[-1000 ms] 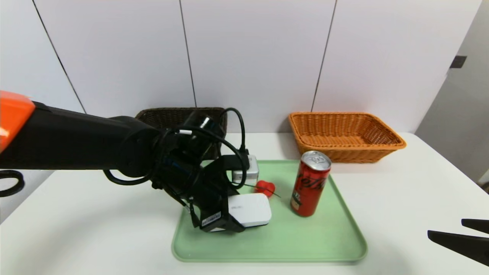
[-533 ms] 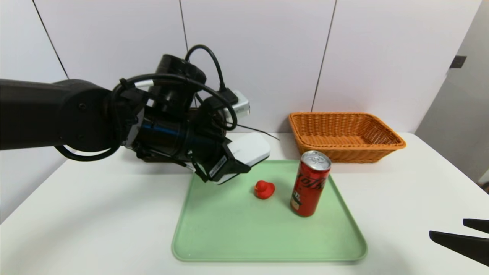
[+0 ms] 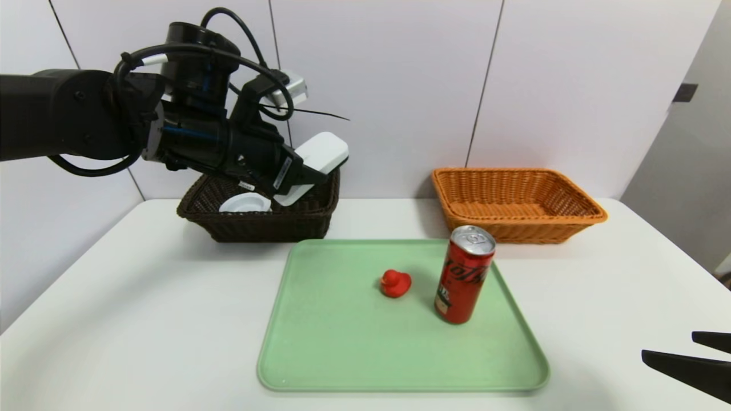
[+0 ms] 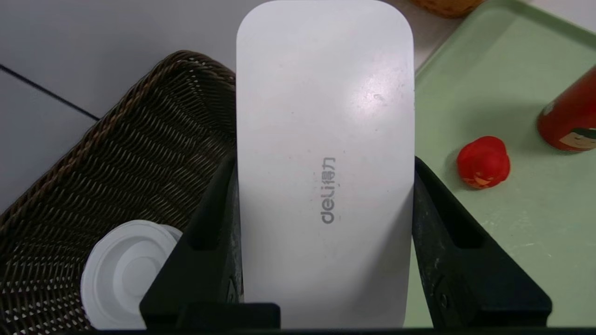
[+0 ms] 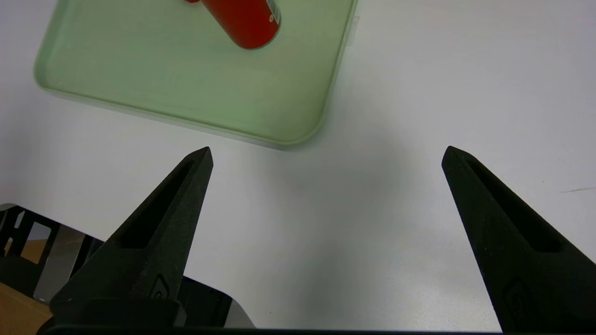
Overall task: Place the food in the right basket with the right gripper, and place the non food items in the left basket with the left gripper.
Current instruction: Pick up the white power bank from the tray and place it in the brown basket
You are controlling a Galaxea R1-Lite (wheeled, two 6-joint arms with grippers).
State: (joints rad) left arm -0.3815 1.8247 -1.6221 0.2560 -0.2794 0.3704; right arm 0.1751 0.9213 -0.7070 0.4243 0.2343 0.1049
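From my station I have the left basket (image 3: 260,225) behind the tray (image 3: 400,365) to the left, with the ribbed disc (image 3: 245,203) in it; the right basket (image 3: 519,228) sits behind to the right. On the tray, the duck (image 3: 395,283) lies left of the can (image 3: 465,279).

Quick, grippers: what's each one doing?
Left gripper: closed on the flat white box, near the dark basket.
Right gripper: open, holding nothing, over the table.
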